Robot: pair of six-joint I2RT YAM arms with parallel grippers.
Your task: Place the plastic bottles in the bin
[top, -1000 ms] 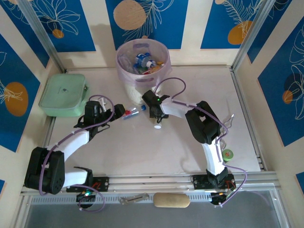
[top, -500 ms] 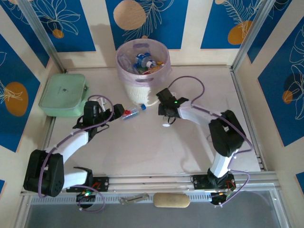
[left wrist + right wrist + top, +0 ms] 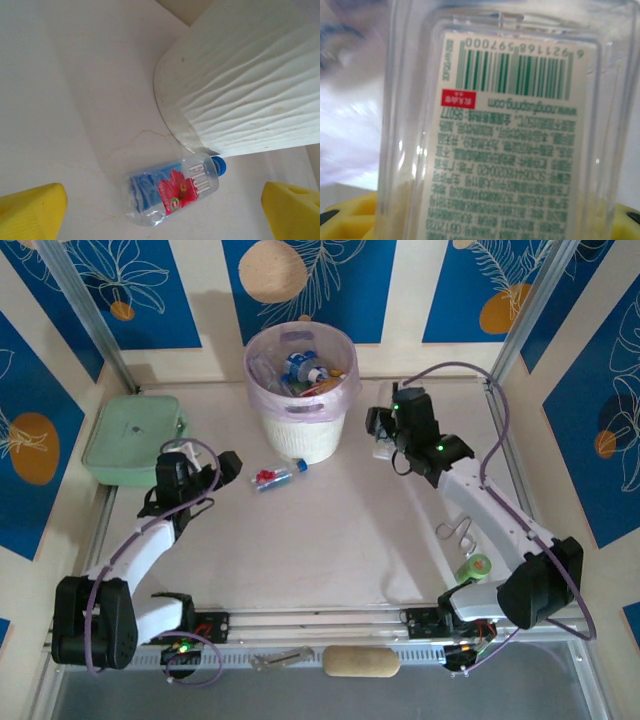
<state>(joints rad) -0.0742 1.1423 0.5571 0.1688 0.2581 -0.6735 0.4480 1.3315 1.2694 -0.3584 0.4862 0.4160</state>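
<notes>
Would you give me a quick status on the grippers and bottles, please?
Left gripper open, facing Fuji bottle lying by bin. Right gripper shut on clear bottle, right of bin. No obstacle seen.

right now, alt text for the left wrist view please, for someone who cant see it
A small clear bottle with a blue cap and red flower label lies on its side on the pale table, cap end by the base of the white ribbed bin. The open left gripper has its yellow fingertips at the bottom corners, not touching it.
</notes>
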